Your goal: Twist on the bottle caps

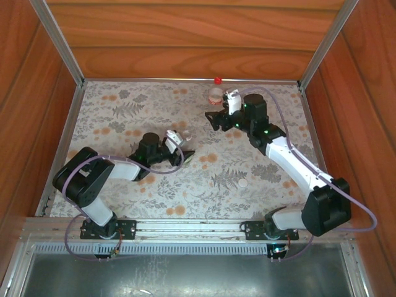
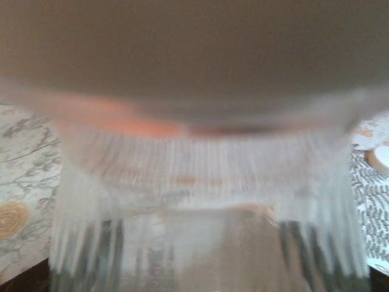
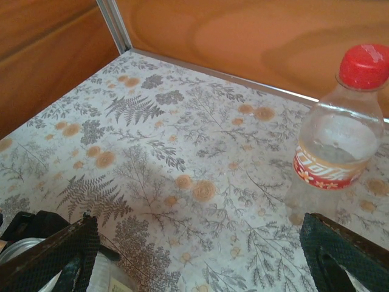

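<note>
Right wrist view: right gripper [image 3: 200,246] jaws wide, red-capped bottle [image 3: 335,143] ahead; left gripper [image 1: 179,147] jaws indiscernible; white cap [image 1: 244,183] should seat squarely.

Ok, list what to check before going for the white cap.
1. Red cap seated on the red-label bottle: ok. Whether it is tight: cannot tell.
2. That bottle standing upright on the table: ok.
3. Right gripper fingers open and empty: ok.
4. White cap lying loose on the table with nothing over it: ok.
5. Second bottle firmly held by the left gripper: cannot tell, as the left wrist view is blurred.
6. Second bottle's neck bare and pointing up for the cap: cannot tell.
</note>
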Robot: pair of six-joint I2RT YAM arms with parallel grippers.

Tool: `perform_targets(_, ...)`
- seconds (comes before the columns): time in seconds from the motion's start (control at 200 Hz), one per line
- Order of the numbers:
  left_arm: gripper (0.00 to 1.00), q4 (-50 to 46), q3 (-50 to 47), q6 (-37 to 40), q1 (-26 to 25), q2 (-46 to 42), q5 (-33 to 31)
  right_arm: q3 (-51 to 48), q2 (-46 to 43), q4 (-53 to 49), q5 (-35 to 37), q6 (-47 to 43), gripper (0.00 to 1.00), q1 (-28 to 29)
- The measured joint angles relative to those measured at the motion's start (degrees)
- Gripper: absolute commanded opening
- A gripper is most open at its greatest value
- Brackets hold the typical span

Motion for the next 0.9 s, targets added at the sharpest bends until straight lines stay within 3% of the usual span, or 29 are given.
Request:
perform_targets(0.285,0.87,-0.37,0.00,1.03,-1.29,0.46,-0.33,-0.79,-2.01,-1.92,1.05,0.42,0.91,0.00)
perform_targets(0.905,0.89,0.55,-3.91,1.53,-1.11,0.31,-1.90,-0.55,-2.14,-2.95,1.01,2.75,0.87,0.00)
